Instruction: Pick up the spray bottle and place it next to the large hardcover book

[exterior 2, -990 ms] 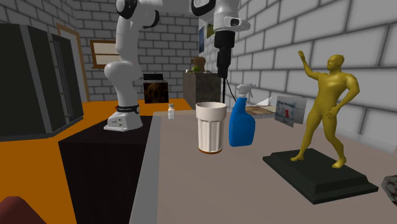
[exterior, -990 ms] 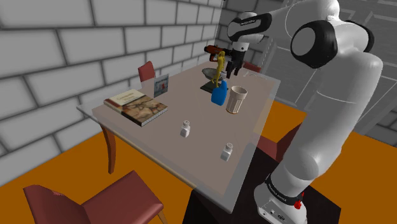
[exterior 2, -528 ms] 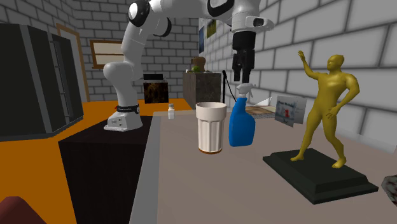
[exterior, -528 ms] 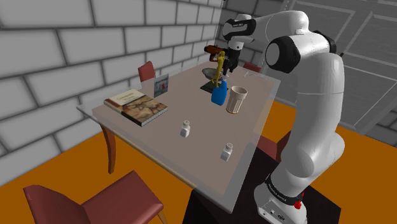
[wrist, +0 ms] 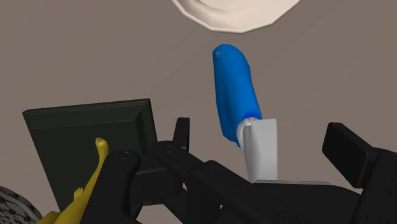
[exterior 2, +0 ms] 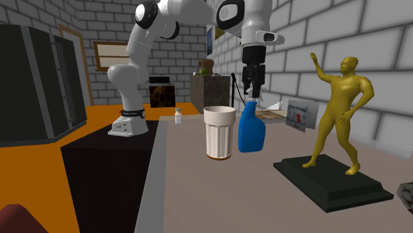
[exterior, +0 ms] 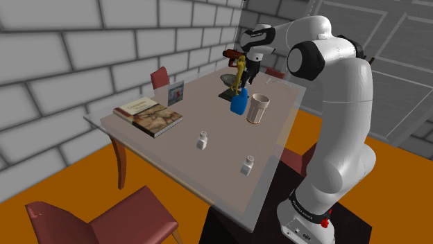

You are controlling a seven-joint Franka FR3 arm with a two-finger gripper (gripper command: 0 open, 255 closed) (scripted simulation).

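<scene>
We hold our gripper (exterior 2: 252,91) wide, the bottle (exterior 2: 251,130) just below, ungrasped; carrying it to the book (exterior: 148,115) is left.

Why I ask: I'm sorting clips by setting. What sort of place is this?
Likely a home dining room: a table with red chairs beside it, grey brick walls, and a framed picture hanging.

On the table (exterior: 208,121) the spray bottle (exterior: 239,104) stands just beside the cup (exterior: 259,108), with the statue (exterior: 240,73) close behind it. The gripper (exterior 2: 252,94) hangs right over the bottle's head. The book (exterior: 148,115) lies well apart toward the shoulder view's left, and a small jar (exterior: 202,141) stands near the table's middle.
</scene>
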